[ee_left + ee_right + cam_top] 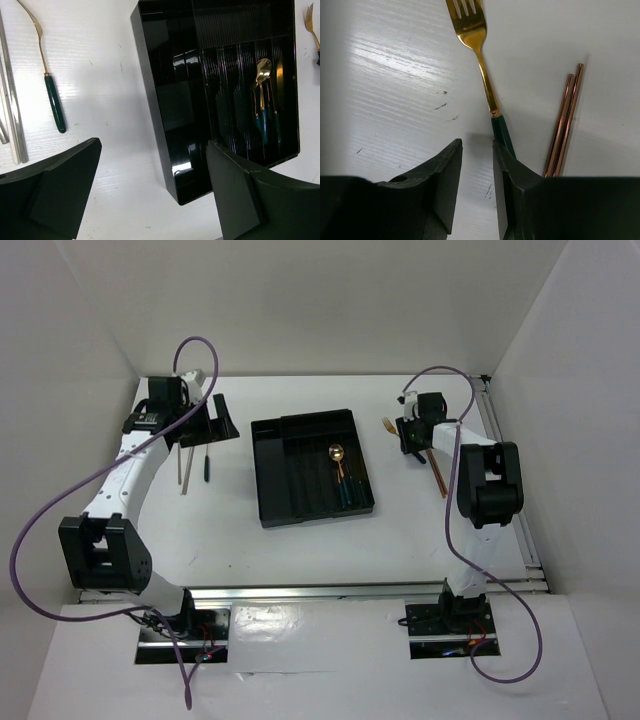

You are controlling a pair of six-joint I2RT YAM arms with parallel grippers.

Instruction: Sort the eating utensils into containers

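The black cutlery tray [300,475] lies mid-table and holds a gold spoon [337,453] and other green-handled utensils in its right compartments [263,107]. My left gripper [205,428] is open and empty, above the table left of the tray [165,100]. A gold fork with a green handle [50,85] and silver chopsticks [12,125] lie to its left. My right gripper [477,150] is low over the table with its jaws a narrow gap apart and nothing between them. A gold fork [472,35] lies just ahead, its green handle [501,131] running under the right finger. Copper chopsticks [565,120] lie right of it.
White walls enclose the table on three sides. A metal rail [505,470] runs along the right edge. The left fork [205,465] and silver chopsticks [183,472] lie just in front of the left gripper. The right fork's head [386,423] and the copper chopsticks [438,475] flank the right gripper.
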